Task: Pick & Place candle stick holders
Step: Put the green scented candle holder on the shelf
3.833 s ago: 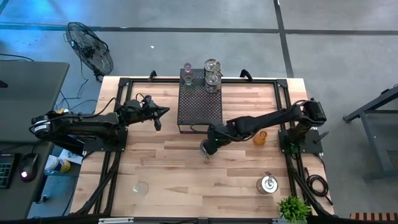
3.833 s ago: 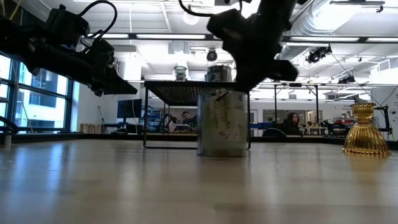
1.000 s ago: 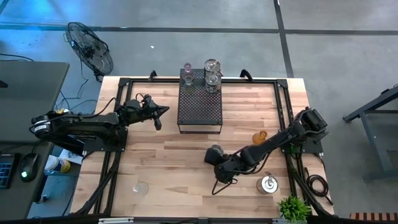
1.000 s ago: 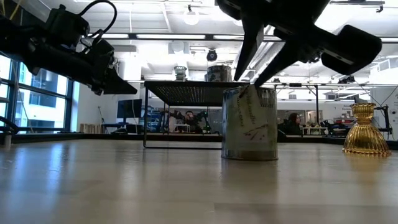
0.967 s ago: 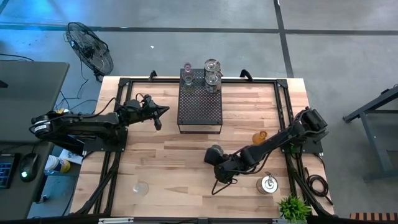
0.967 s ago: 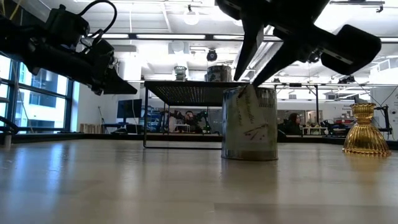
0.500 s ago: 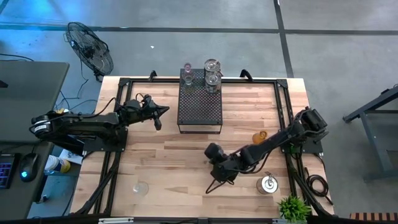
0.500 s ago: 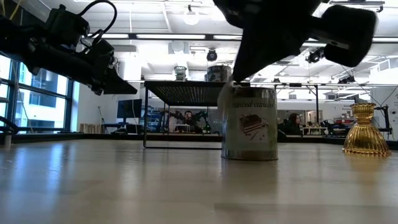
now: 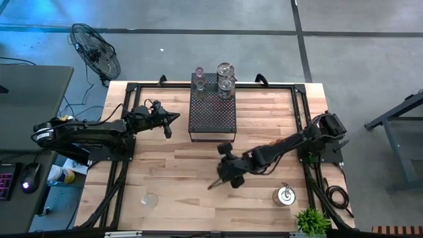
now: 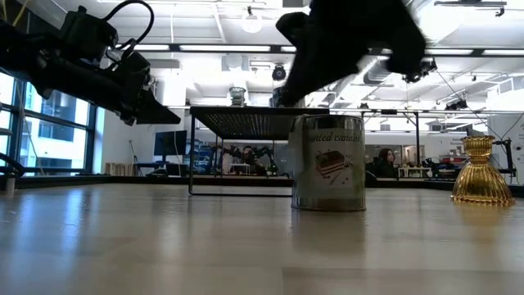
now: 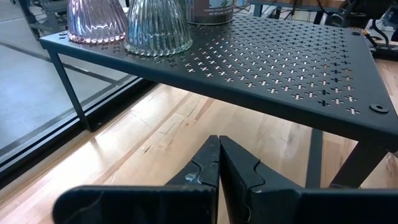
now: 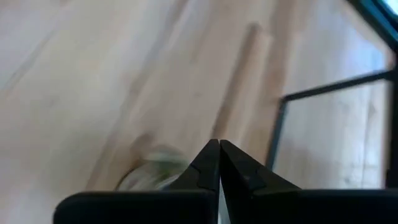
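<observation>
I'm seeing even, bright overhead light; ceiling strips [image 10: 246, 47] glare in the low view, both arms silhouetted. My right wrist view smears with motion blur; left stays sharp.

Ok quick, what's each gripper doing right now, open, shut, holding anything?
Left gripper: shut, empty, beside the black stand.
Right gripper: shut, empty, above the table.

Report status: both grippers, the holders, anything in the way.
Left gripper shut, empty, beside black rack. Right gripper shut, empty, above mid-table. Silvery holder stands free on table; amber holder apart. Nothing in the way.
</observation>
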`<state>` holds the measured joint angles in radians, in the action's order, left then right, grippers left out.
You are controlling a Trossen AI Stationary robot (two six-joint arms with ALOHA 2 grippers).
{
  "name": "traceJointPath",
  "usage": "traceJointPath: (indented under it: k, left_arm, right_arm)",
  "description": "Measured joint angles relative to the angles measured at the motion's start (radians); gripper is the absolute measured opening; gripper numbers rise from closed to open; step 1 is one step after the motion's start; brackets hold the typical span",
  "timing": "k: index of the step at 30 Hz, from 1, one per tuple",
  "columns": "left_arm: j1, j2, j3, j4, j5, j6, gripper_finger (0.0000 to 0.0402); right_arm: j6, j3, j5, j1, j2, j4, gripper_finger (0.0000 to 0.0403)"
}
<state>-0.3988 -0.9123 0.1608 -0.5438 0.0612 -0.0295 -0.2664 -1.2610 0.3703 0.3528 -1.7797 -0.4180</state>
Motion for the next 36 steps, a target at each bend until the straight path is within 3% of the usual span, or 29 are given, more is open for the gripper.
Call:
traceJointPath:
  k: [8, 13, 20, 29, 36]
  left_arm:
    - [0.0, 0.0, 0.0, 0.001, -0.003, 0.0, 0.0]
    - [0.0, 0.0, 0.0, 0.003, -0.004, 0.0, 0.0]
    - [0.0, 0.0, 0.0, 0.003, -0.007, 0.001, 0.0]
    - [0.0, 0.0, 0.0, 0.004, -0.008, 0.002, 0.0]
    - [0.0, 0.0, 0.0, 0.003, -0.008, 0.002, 0.0]
  right_arm:
    - [0.11, 0.0, -0.064, -0.047, 0.035, -0.034, 0.0016]
    - [0.215, -0.001, -0.176, -0.047, 0.033, -0.109, 0.008]
    - [0.375, -0.036, -0.215, -0.019, 0.034, -0.263, 0.0166]
    - [0.432, -0.117, -0.204, 0.009, 0.034, -0.365, 0.0148]
    - [0.501, -0.135, -0.293, 0.026, 0.027, -0.382, 0.014]
